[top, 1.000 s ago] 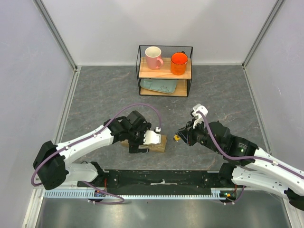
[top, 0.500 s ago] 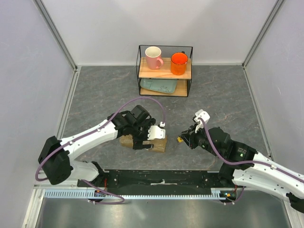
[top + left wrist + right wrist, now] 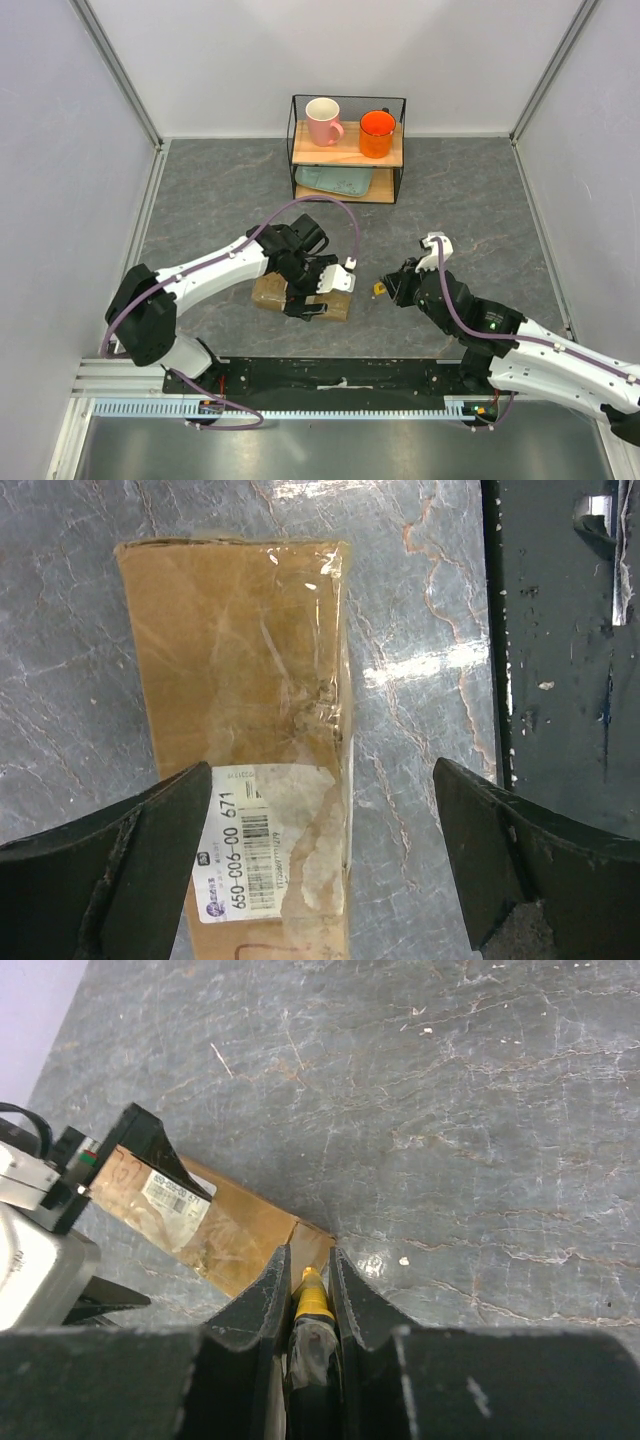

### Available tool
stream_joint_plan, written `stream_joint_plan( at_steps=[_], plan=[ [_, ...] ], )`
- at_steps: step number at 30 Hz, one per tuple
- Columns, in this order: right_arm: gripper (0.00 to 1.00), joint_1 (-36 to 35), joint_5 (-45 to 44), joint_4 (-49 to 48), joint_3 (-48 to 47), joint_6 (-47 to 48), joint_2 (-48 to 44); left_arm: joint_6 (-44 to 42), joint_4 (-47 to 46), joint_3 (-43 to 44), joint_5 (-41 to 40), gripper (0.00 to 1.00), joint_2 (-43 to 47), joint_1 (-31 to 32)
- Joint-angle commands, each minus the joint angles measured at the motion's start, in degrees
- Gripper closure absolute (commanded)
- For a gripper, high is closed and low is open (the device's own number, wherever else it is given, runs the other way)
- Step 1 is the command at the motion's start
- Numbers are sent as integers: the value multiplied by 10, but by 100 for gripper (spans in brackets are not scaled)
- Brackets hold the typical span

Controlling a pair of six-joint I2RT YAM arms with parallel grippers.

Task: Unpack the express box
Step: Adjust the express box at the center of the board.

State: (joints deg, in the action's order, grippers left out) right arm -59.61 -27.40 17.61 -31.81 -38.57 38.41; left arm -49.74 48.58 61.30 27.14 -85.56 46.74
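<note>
The express box [image 3: 268,293] is found lying flat on the grey table [image 3: 470,200], near the black base plate [image 3: 340,375] and well apart from the wire rack [image 3: 348,150]. A white shipping label [image 3: 265,845] is seen near the middle of its top face.

The left gripper [image 3: 312,297] is positioned over the box. Its 2 fingers [image 3: 120,870] are spread wide, 1 to each long side. No contact with the cardboard is visible.

The right gripper [image 3: 308,1260] is observed close to the box's right end. Its jaws are pinched on a yellow utility knife [image 3: 311,1295]. The knife is pointed at the box's corner; it does not touch the box.
</note>
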Motion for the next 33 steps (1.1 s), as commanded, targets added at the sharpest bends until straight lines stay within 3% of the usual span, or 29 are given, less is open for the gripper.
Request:
stream_joint_plan(
  at_steps=[1,8,15,21,33],
  plan=[
    [100,-1,-23,-39,4,-47,-19,-41,20,20,34,1,-35,0],
    [100,-1,1,-52,10,-29,-29,-49,-12,13,-27,1,-58,-1],
    [100,-1,17,-51,21,-16,-53,-34,13,62,-14,1,19,-2],
    [100,-1,16,-51,20,-6,-56,-28,0,52,-46,1,18,-15],
    [100,-1,13,-38,19,3,-78,6,16,83,5,1,-51,-76]
  ],
)
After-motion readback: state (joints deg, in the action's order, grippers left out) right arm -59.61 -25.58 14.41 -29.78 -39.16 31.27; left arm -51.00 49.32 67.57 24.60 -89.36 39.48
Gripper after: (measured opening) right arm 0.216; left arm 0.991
